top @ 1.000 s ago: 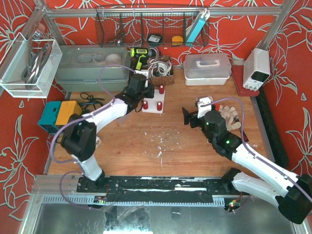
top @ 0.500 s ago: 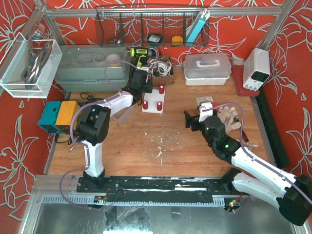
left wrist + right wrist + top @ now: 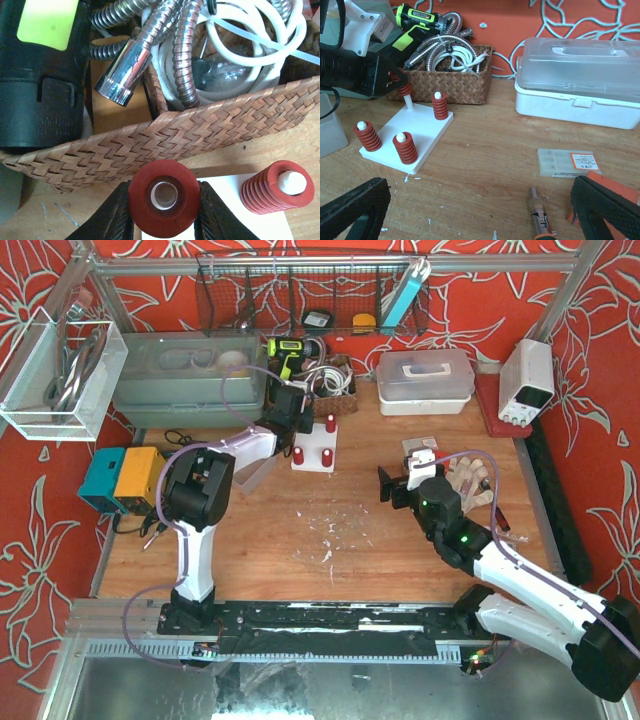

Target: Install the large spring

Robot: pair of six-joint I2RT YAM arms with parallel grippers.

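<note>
**Left gripper.** The left gripper (image 3: 163, 216) is closed on the large spring (image 3: 164, 196), one finger (image 3: 114, 216) pressed against each side of the red coil. The spring is held upright at the 11 o'clock corner of the white base plate (image 3: 312, 464). In the left wrist view a white peg (image 3: 164, 195) is seen through the bore. In the right wrist view a bare length of peg shows beneath the coil, so the spring appears to be only partly lowered; contact with the plate cannot be confirmed.

**Base plate.** Three other red springs are fitted over pegs: one at the 1 o'clock corner (image 3: 439, 106), one at 7 o'clock (image 3: 366, 136) and one at 5 o'clock (image 3: 405, 148), as numbered in the top view. A wicker basket (image 3: 200, 131) of hoses stands just beyond the plate at 12 o'clock.

**Right gripper.** The right gripper (image 3: 385, 485) is fully open and empty, positioned above the table at 4 o'clock from the plate, well apart from it.
</note>
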